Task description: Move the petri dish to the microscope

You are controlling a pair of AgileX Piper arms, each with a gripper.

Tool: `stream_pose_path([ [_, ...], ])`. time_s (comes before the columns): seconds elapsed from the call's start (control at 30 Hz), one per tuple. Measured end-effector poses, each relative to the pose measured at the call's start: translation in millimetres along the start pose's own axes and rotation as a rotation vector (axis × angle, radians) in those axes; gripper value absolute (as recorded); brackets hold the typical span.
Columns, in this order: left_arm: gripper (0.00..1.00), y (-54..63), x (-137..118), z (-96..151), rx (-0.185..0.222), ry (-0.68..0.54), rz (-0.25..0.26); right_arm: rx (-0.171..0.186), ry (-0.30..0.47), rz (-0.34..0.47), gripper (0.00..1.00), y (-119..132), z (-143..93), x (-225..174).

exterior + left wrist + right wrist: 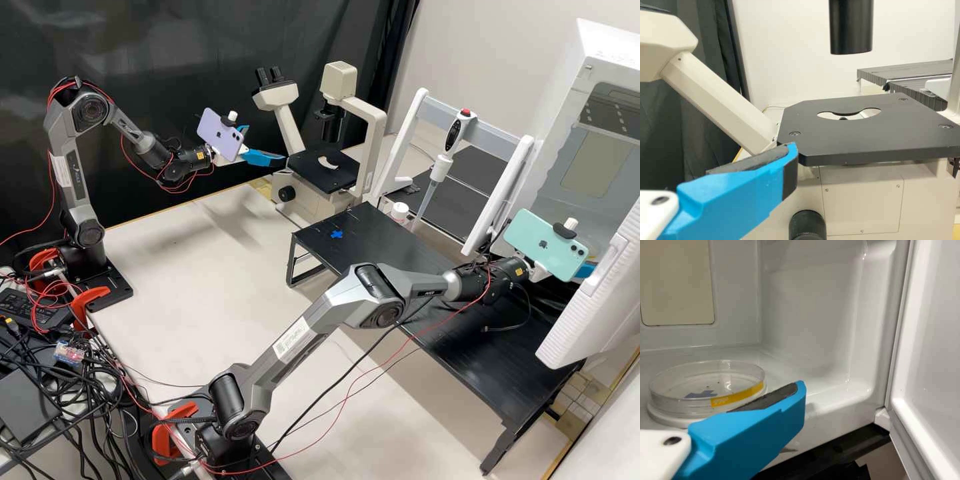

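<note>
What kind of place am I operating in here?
Most likely a laboratory: there's a cream microscope with a flat black stage, a white pipette with a red button, and a clear round petri dish with yellow tape inside an open white chamber.

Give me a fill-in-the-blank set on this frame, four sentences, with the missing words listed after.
The petri dish has a ____ label on its side wall. The ____ arm's pincer is beside the microscope. The button atop the pipette is ____. The cross-shaped mark on the black table is ____.
Missing words: yellow; left; red; blue
</note>
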Motion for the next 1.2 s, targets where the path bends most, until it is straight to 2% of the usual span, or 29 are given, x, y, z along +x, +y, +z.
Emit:
stream_pose_path([
  [0.2,1.00,0.0,0.0,0.0,0.000,0.000,0.000,0.008,-0.001,-0.001,0.00,1.9,2.1,-0.3],
  [0.5,1.00,0.0,0.0,0.0,0.000,0.000,0.000,0.003,-0.002,-0.007,0.00,4.4,3.4,-0.3],
  [0.6,1.00,0.0,0.0,0.0,0.000,0.000,0.000,-0.012,-0.006,-0.013,0.00,5.5,3.3,0.0],
  [0.93,1.00,0.0,0.0,0.0,0.000,0.000,0.000,-0.012,-0.008,-0.012,0.00,6.3,2.4,0.3],
  [1.2,1.00,0.0,0.0,0.0,0.000,0.000,0.000,-0.031,-0.003,-0.016,0.00,6.4,1.6,0.5],
])
